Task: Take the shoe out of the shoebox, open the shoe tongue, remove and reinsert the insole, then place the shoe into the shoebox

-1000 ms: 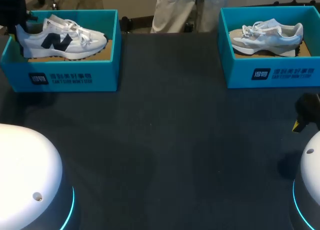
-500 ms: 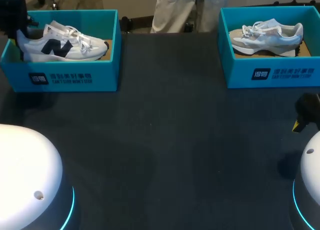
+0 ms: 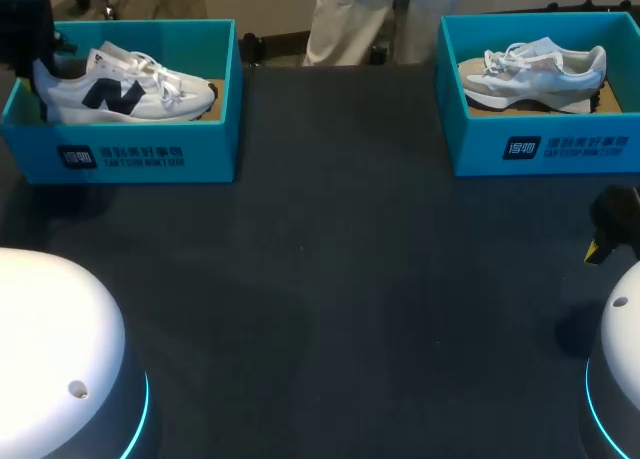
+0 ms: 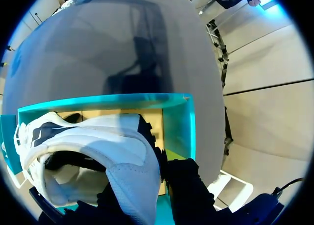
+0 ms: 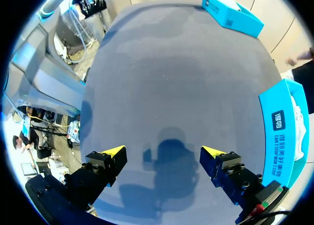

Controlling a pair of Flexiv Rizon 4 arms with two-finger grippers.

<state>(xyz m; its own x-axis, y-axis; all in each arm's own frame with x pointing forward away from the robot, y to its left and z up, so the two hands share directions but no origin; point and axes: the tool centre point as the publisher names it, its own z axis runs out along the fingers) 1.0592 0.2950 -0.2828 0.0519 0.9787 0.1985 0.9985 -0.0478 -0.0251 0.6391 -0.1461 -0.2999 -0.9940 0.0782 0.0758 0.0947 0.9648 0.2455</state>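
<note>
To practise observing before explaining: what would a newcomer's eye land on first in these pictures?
Two bright teal cardboard shoeboxes at the far corners of the dark table, the left shoebox holding a white sneaker with a dark side mark, the right shoebox a grey-and-white sneaker. The left gripper clamps the white sneaker's heel, while the right gripper hangs open over bare table.

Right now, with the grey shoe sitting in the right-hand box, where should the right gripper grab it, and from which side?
Probably the heel collar, from above. The grey shoe stands upright on its sole in the right box, opening upward, heel end pointing right, so the open right gripper can drop one finger inside, one behind.
</note>
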